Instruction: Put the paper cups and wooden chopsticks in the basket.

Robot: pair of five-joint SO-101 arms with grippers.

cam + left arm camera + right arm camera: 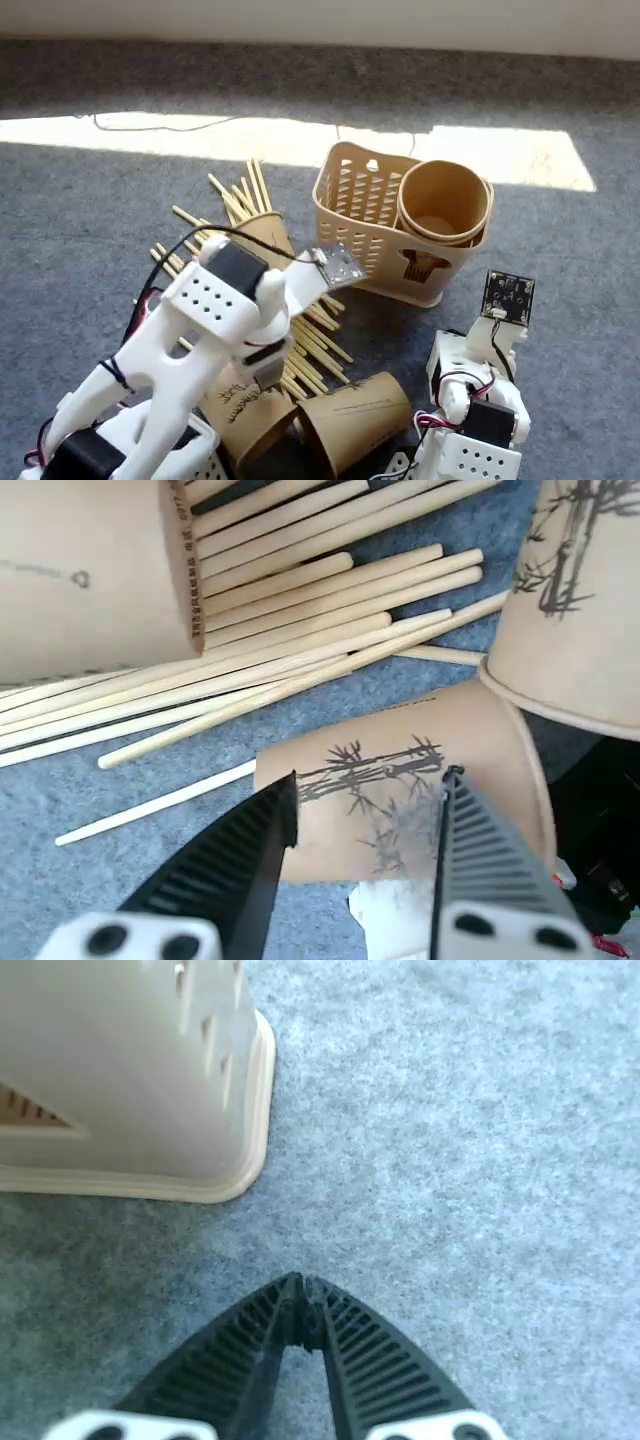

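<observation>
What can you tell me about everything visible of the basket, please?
The basket is beige and plastic-looking, with rounded corners, slotted walls and a flared base rim. It stands upright on the grey carpet, partly sunlit. Stacked paper cups lean inside at one end. The shut right gripper hangs near one bottom corner, apart from it.

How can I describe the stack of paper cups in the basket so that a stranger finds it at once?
Look for the beige slotted basket standing on the grey carpet beyond the two arms. In the high view, its right-hand end holds nested paper cups, mouths up. The other cups are all outside the basket, among the scattered chopsticks.
</observation>
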